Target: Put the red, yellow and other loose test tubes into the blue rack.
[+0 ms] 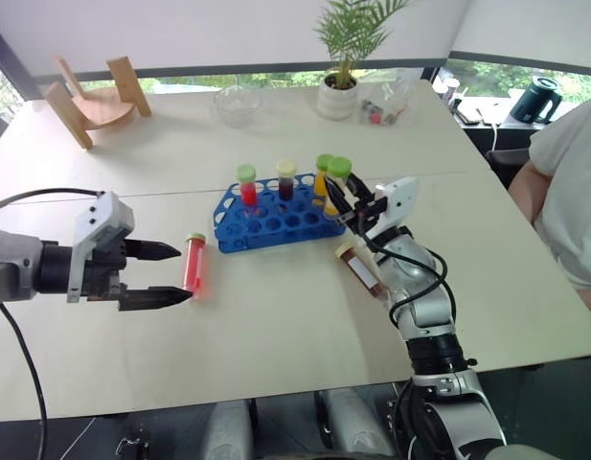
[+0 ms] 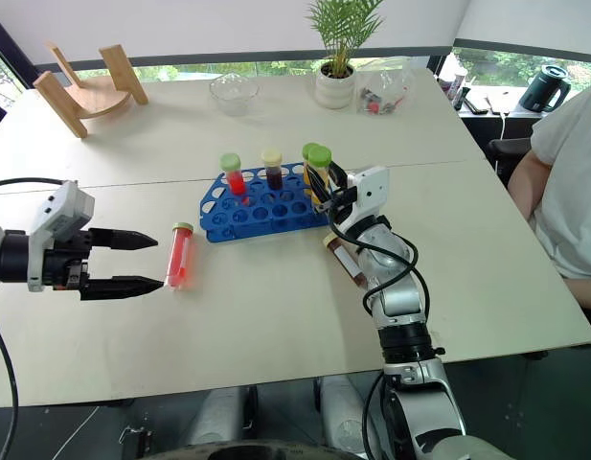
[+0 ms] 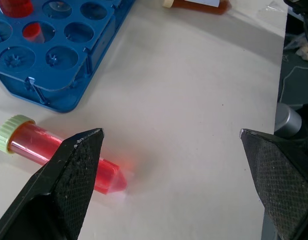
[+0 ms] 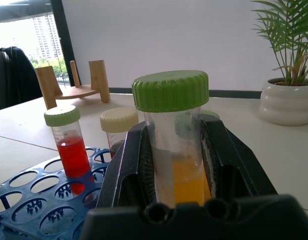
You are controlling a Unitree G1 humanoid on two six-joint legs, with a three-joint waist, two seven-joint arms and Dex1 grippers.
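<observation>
Yellow-orange test tube with bright green screw cap (image 4: 174,150) sits clamped between the two black fingers of the right gripper (image 1: 345,203), upright, over the near-right end of the bright blue plastic rack with round holes (image 1: 276,225). Just beside it in the rack: another yellow green-capped tube (image 1: 321,175), a dark tube with cream cap (image 1: 286,178), a red tube with pale green cap (image 1: 247,185), all standing upright. Below the right gripper, against its wrist, a dark brown tube with cream cap and white label (image 1: 360,268) lies flat on the pale tabletop (image 1: 276,326). Left gripper (image 1: 166,275) spread wide, holding nothing; loose red-liquid tube with pale green cap (image 1: 193,264) lies on the table just past its fingertips, beside the rack's left end. Far off: curved wooden stand (image 1: 92,101), clear glass bowl (image 1: 238,103), potted palm in white pot (image 1: 339,91). Person in white shirt (image 1: 568,196) seated at the right table edge.
</observation>
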